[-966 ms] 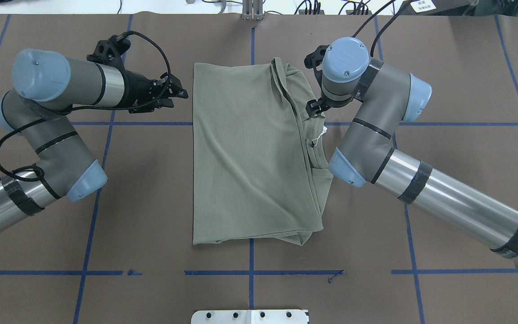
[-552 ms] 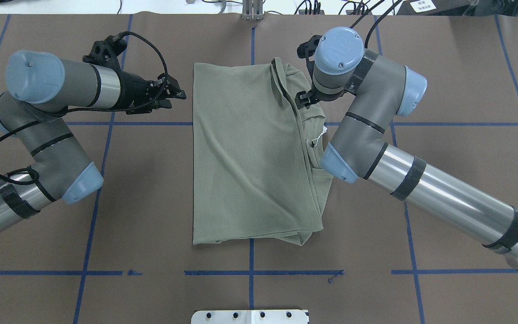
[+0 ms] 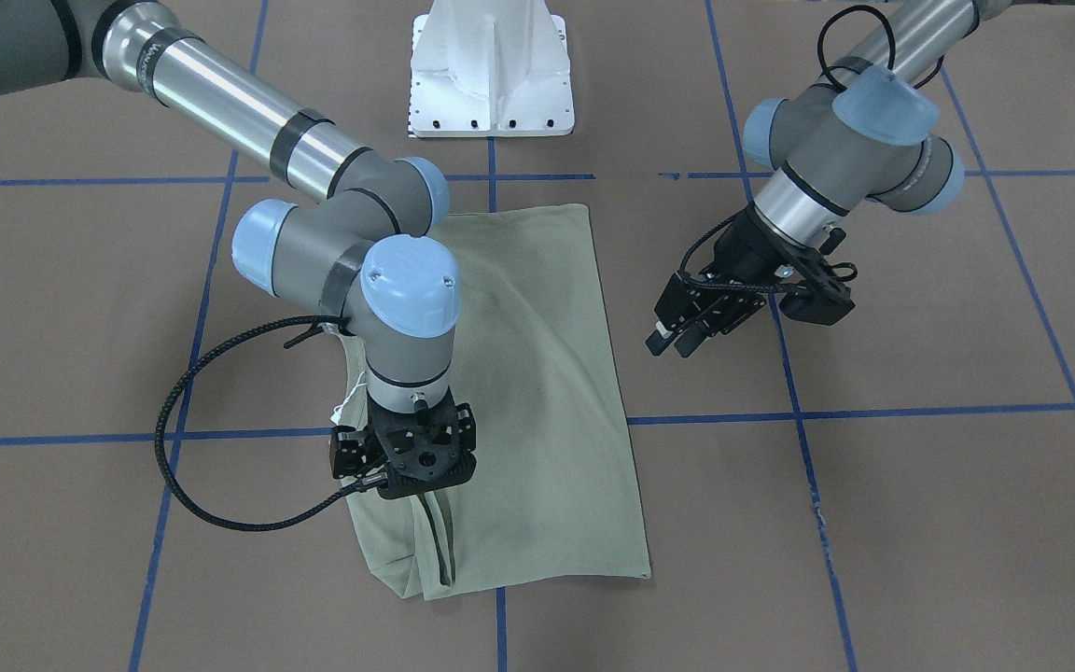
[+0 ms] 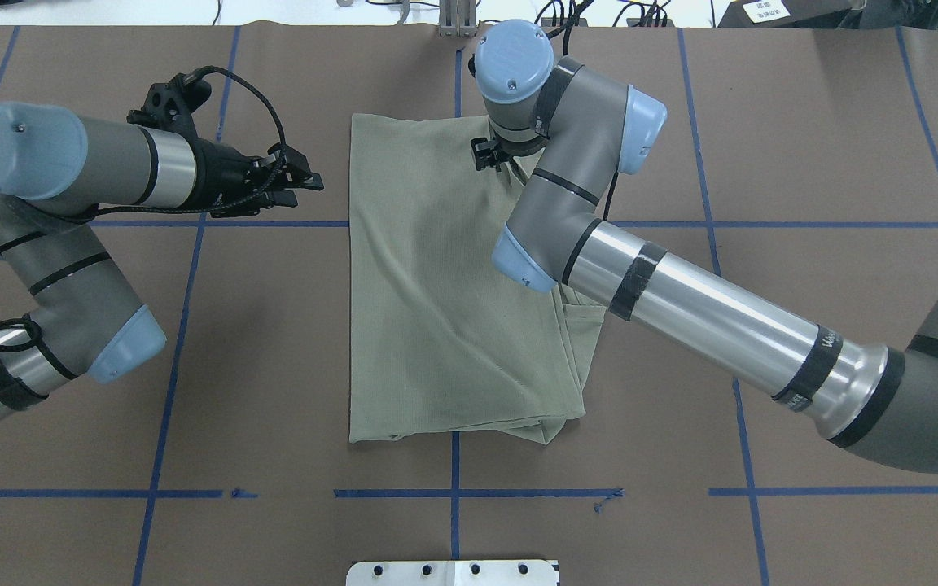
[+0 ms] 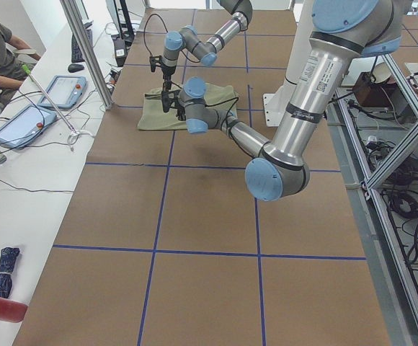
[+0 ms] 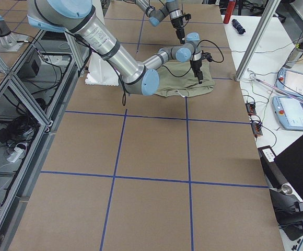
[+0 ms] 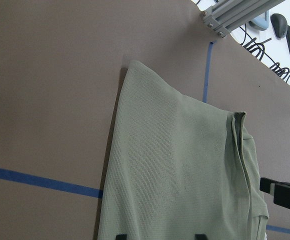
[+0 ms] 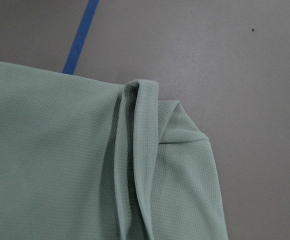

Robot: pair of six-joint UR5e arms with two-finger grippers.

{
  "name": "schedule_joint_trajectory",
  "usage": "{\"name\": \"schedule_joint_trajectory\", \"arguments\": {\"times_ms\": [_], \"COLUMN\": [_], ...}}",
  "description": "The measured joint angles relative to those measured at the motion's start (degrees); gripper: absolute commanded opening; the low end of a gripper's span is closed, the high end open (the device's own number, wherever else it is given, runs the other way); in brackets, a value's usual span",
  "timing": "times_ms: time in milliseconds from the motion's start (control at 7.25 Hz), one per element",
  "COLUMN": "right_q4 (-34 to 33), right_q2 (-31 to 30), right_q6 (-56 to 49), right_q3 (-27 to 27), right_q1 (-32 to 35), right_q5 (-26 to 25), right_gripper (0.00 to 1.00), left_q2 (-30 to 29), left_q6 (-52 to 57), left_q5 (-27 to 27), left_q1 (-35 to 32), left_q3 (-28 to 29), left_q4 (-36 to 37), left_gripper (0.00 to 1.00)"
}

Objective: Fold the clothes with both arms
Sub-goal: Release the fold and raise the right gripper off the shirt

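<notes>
The shirt [image 4: 436, 325] lies folded into a long rectangle in the middle of the surface [image 4: 803, 122]. At its 1 o'clock corner my right gripper [image 4: 490, 156] hangs over a raised ridge [image 8: 135, 150]. Its fingers are wide open. I'd drop straight onto that ridge and pinch every layer. The left gripper [image 4: 306, 183] hovers off the cloth at 10 o'clock, fingers apart. Both wrist views show the ridge's layers; overhead, the arm covers them.
</notes>
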Motion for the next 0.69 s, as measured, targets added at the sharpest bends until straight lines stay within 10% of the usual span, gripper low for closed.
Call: {"name": "schedule_joint_trajectory", "arguments": {"times_ms": [690], "right_q4": [2.9], "right_q2": [-0.5], "right_q6": [-6.5], "right_q3": [-6.9], "right_q1": [1.2], "right_q5": [-3.3], "right_gripper": [1.0], "left_q2": [0.4], "left_q6": [0.2], "left_q5": [-0.2], "left_q1": [0.0], "left_q3": [0.2], "left_q4": [0.0], "left_gripper": [0.54]}}
